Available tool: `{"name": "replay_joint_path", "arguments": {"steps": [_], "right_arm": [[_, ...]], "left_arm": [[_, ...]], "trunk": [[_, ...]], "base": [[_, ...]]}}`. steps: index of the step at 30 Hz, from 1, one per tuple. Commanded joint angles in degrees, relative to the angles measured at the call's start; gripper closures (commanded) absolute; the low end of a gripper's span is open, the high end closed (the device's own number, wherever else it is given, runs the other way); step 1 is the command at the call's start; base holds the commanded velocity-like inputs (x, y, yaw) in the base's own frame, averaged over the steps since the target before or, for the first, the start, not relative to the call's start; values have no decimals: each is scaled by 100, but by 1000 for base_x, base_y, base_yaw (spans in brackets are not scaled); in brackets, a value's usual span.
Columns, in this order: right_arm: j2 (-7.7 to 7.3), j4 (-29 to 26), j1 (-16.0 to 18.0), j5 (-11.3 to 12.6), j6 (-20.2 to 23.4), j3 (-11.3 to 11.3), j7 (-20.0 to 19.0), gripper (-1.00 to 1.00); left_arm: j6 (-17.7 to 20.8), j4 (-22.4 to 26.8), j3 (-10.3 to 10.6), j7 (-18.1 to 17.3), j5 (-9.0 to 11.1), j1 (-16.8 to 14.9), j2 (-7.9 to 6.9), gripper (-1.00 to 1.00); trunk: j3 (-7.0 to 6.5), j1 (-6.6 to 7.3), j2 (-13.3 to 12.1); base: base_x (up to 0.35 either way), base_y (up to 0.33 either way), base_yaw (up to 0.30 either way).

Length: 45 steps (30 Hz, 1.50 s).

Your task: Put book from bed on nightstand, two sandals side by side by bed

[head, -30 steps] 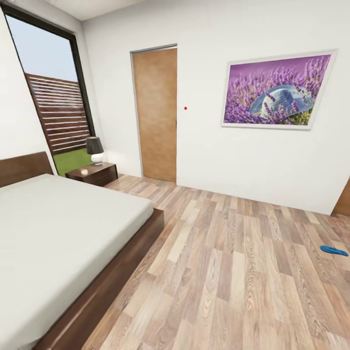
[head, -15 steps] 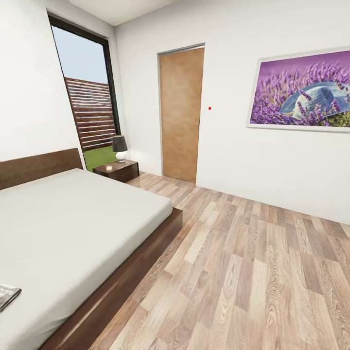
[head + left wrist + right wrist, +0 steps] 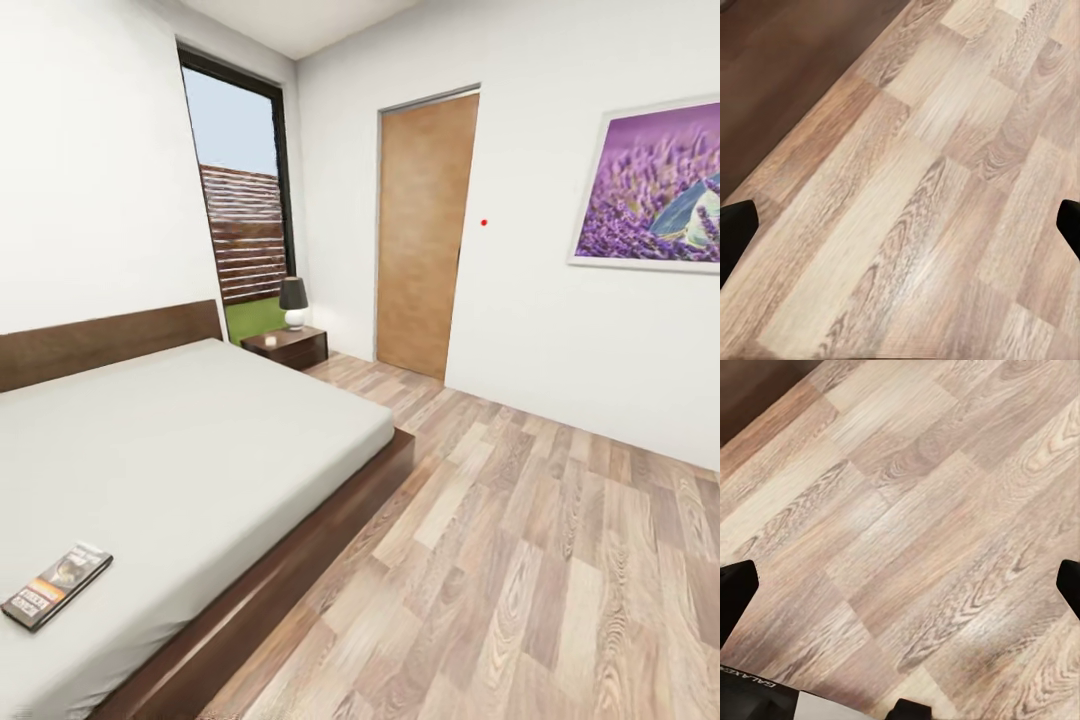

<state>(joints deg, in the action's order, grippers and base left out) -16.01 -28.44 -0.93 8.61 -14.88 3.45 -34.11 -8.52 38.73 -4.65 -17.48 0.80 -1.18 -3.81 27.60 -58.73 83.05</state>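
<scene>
White walls (image 3: 100,180); white ceiling (image 3: 300,15) at the far corner. Grey-brown wood-plank floor (image 3: 520,560), evenly lit. Tall dark-framed window (image 3: 245,200) on the far wall, showing sky, a slatted fence and grass. Closed brown wooden door (image 3: 425,235) beside the corner; small red dot (image 3: 484,222) on the wall next to it. White-framed lavender picture (image 3: 650,190) on the right-hand wall.

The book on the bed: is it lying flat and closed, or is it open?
Closed and flat. The book lies with its striped cover facing up on the bed, near the mattress's front corner, no pages showing.
</scene>
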Motion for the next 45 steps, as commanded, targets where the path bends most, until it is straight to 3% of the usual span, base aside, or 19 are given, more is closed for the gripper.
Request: {"name": "replay_joint_path", "arguments": {"steps": [1, 45], "right_arm": [[1, -5, -3, 44, 16, 16, -43, -100], [1, -4, -3, 44, 13, 16, -42, -100]], "left_arm": [[-10, -6, -19, -42, 6, -5, 3, -100], [-10, -6, -19, -43, 8, -5, 3, -100]], "trunk": [[5, 0, 3], [5, 0, 3]], "base": [[0, 0, 293], [0, 0, 293]]}}
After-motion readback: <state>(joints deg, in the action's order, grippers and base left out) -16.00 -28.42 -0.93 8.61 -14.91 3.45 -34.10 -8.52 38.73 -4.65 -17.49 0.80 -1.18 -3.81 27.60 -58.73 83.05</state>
